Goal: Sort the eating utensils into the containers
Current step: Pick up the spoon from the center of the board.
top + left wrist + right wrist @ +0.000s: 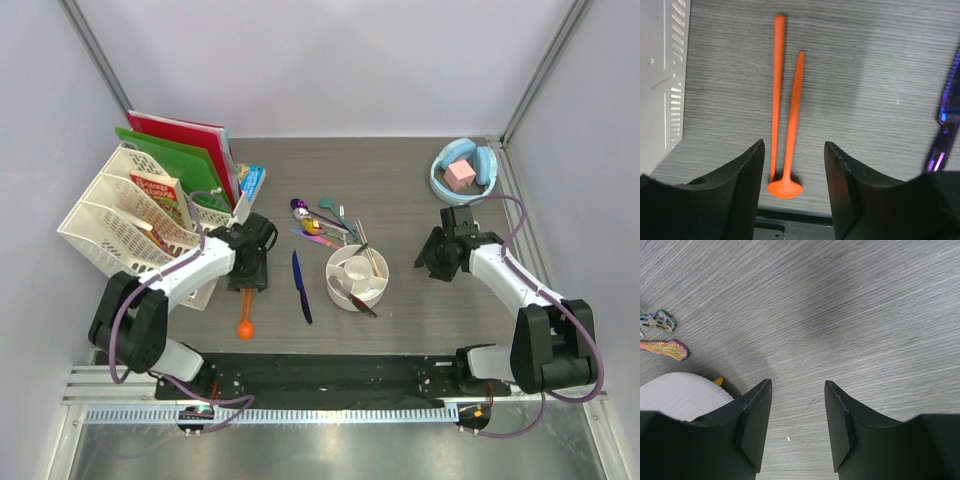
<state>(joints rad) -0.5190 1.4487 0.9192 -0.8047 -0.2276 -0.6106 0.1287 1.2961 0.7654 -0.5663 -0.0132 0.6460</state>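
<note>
orange spoon, dark blue knife, white cup

Blurred blue-purple utensil, cropped at right edge

Orange spoon and chopstick lie between the end effector's parted fingers.

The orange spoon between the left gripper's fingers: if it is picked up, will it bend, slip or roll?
The spoon looks like thin plastic, so it is probably light and fairly stiff. Its slim, smooth handle may slip or pivot in the left gripper. Its wide bowl should keep it from rolling.
</note>
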